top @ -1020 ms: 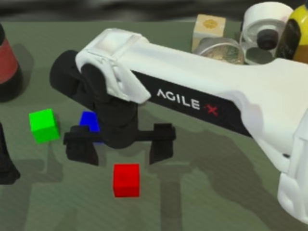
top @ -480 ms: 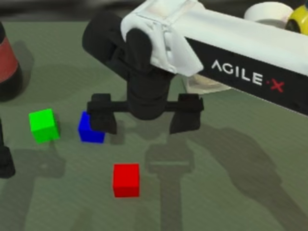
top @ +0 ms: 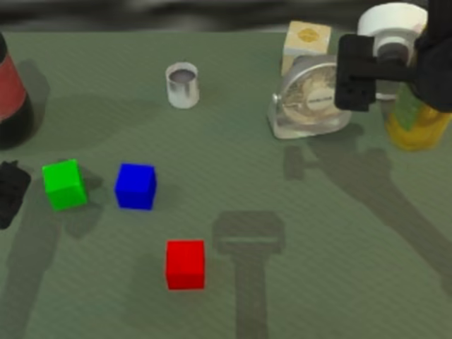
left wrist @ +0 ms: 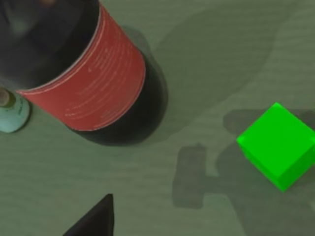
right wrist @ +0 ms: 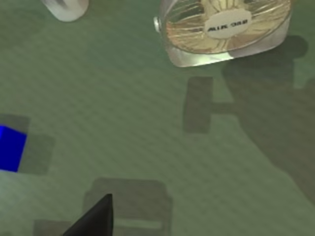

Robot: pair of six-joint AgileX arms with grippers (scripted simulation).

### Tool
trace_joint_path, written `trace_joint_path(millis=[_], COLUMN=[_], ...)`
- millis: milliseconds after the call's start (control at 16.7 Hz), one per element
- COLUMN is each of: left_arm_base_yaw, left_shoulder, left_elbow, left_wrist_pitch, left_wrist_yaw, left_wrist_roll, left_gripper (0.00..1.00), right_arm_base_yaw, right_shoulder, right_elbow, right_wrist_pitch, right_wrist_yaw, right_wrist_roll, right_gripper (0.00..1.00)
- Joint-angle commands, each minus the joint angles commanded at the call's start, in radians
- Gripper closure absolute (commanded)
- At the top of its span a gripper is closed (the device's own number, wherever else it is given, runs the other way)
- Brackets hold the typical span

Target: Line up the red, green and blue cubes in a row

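Note:
Three cubes rest on the green table. The green cube (top: 65, 183) (left wrist: 278, 145) is at the left, with the blue cube (top: 135, 186) (right wrist: 11, 147) close on its right. The red cube (top: 186, 264) sits apart, nearer the front. My right gripper (top: 417, 70) hovers high at the back right, open and holding nothing; one dark finger (top: 355, 74) (right wrist: 96, 219) shows. My left gripper (top: 8, 191) is at the left edge just beside the green cube, open and holding nothing, and its wrist view shows a single finger (left wrist: 96, 221).
A dark can with a red label (top: 10, 92) (left wrist: 83, 73) stands at the back left. A small grey cup (top: 182, 85) is at the back middle. A clear fan-like object (top: 311, 99), a cream box (top: 307, 42), a white roll (top: 392, 25) and a yellow bottle (top: 417, 120) crowd the back right.
My right arm has drawn away from over the blue cube to the back right, uncovering the cup and fan. The blue cube stays beside the green one. The left gripper has edged in.

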Motion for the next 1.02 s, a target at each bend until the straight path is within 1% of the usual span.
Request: trace_joint_path(millis=[180,360,540,720,900,1020], left_arm_base_yaw=[-0.012,-0.024,-0.035,-0.043,-0.050,-0.053], left_shoulder=[0.300,0.590,0.832,1.024,1.152,1.204], left_elbow=[0.201,0.399,0.577,0.731,0.847,0.896], left_wrist_pitch=[-0.151,-0.299,-0.425,-0.529,-0.600,-0.627], left_wrist_yaw=[-0.001,-0.001,0.000,0.000,0.001,0.001], left_wrist_roll=[0.153,0.305,0.437,0.550,0.631,0.664], left_gripper=[0.00,0.00,0.00,0.00,0.00,0.00], right_arm_base_yaw=[-0.137,-0.263,-0.372,-0.462,-0.523,-0.547], right_shoulder=[-0.354,-0.667,-0.913,-1.114,-1.268,-1.328], right_elbow=[-0.315,-0.616,-0.879,-1.093,-1.240,-1.297], right_wrist_pitch=[0.173,0.343,0.508,0.661,0.779,0.828], right_wrist_yaw=[0.002,-0.016,-0.052,-0.099,-0.144,-0.165], right_wrist_roll=[-0.135,-0.256,-0.360,-0.443,-0.497,-0.517], right_gripper=[0.00,0.00,0.00,0.00,0.00,0.00])
